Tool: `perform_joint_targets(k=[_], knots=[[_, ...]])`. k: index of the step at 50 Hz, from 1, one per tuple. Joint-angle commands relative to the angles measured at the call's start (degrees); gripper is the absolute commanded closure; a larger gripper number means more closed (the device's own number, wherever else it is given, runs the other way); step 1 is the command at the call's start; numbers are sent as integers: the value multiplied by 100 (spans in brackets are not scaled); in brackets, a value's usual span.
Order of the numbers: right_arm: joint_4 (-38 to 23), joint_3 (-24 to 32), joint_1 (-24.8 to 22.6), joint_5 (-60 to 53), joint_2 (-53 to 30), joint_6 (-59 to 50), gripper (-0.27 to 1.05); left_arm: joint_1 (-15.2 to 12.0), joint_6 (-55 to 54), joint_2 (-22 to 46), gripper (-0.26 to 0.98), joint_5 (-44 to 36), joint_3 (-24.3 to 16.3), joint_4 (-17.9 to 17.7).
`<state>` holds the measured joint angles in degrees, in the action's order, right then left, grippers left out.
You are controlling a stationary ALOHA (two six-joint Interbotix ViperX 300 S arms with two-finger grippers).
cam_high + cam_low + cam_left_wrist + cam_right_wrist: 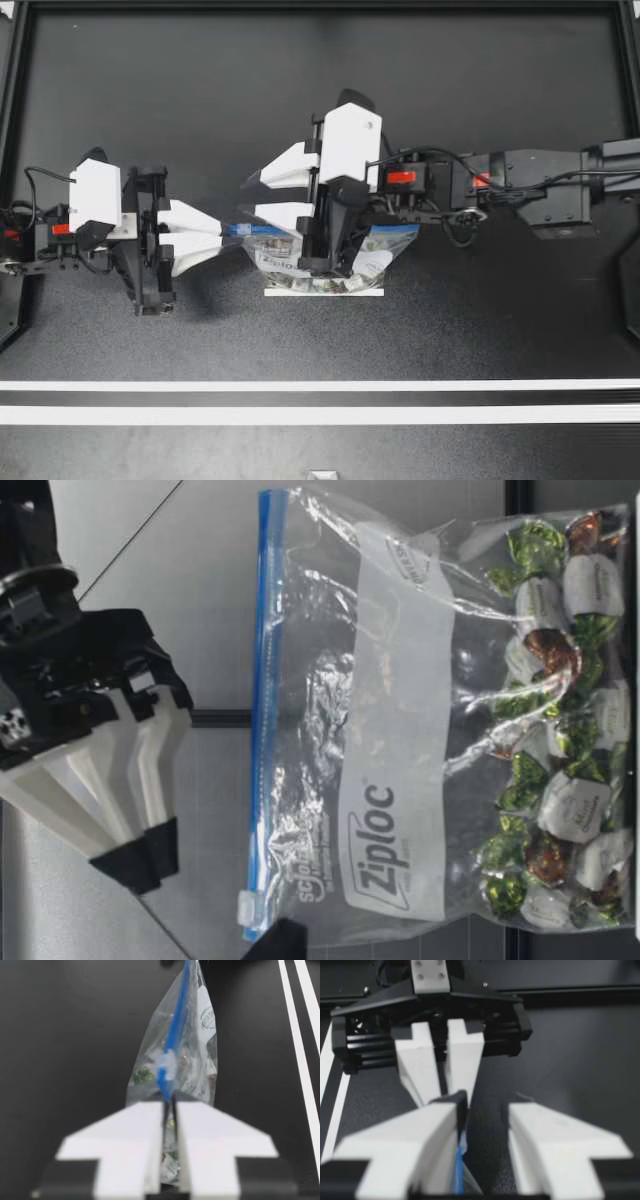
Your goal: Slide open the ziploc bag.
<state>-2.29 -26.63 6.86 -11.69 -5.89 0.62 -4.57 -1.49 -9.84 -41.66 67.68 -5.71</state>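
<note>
While the top view hid the slider (166, 1065), the left wrist view showed it just ahead of my left gripper (225, 235), clamped on the ziploc bag (375, 262) standing on the desk (450, 320); my right gripper (247, 196) gaped above.

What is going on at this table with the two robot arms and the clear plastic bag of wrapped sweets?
My left gripper is shut on one top corner of the clear plastic ziploc bag, holding it upright on the black table. The small white slider sits on the blue zip strip, a little ahead of that gripper. My right gripper hangs open above the zip and has not gripped the slider yet.
</note>
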Motion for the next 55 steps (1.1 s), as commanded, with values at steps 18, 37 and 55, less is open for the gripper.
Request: perform_joint_targets(k=[18,37,55], knots=[[-141,281,-246,483,-220,-18,23,9,35,-26,92,62,-132,18],[-141,457,-237,773,-413,-26,26,9,62,-26,92,62,-132,79],[-141,457,-246,958,-308,-35,73,9,53,-26,92,123,-105,35]])
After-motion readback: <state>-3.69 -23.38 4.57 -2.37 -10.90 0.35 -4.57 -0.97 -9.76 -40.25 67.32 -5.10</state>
